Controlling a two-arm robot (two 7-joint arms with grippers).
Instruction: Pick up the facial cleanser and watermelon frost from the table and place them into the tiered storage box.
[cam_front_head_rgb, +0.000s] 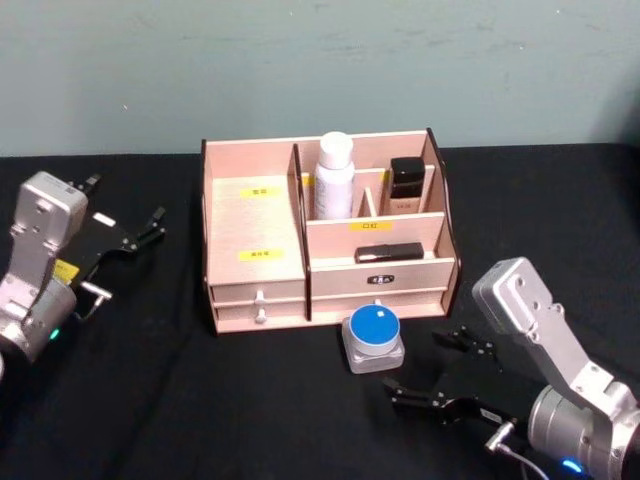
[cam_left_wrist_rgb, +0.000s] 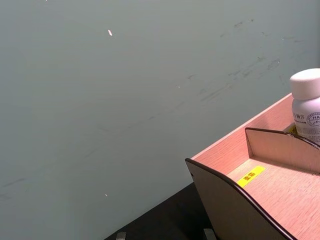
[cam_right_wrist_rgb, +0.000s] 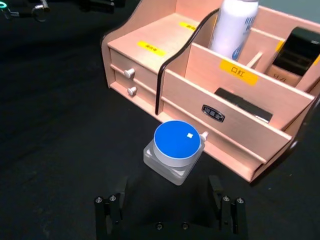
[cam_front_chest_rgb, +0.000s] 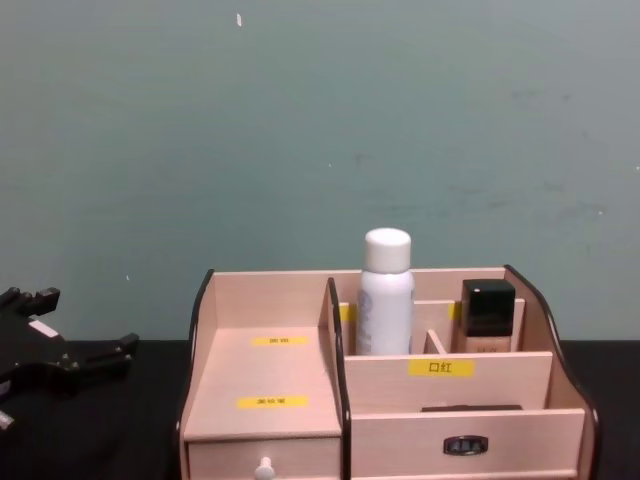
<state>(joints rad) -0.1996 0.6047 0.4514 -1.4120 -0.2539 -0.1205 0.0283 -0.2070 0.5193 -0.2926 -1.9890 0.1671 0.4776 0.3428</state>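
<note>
Head view: the box (cam_front_head_rgb: 250, 215) is seen at the middle of the black table (cam_front_head_rgb: 150, 400), built of light wood with dark-edged curved sides, stepped compartments, yellow labels and two white-knobbed drawers on its left half. The cleanser (cam_front_head_rgb: 335, 175), a white bottle with a white cap, is stood upright in a rear compartment of the box, and a dark-capped bottle (cam_front_head_rgb: 406, 185) is stood in the rear compartment at the box's right end. A flat black item (cam_front_head_rgb: 388, 253) is laid in the front tray. The frost jar (cam_front_head_rgb: 374, 338), round and blue-lidded on a squarish grey base, is set on the table just before the box's lower right drawer; whether it touches cannot be told. The right gripper (cam_front_head_rgb: 420, 365) is held low near the jar, on its near right side, with jaws spread wide and nothing between them. In the right wrist view the jar (cam_right_wrist_rgb: 176, 150) is seen ahead of the gripper (cam_right_wrist_rgb: 167, 200). The left gripper (cam_front_head_rgb: 125, 200) is held well to the left of the box, jaws wide and empty.
</note>
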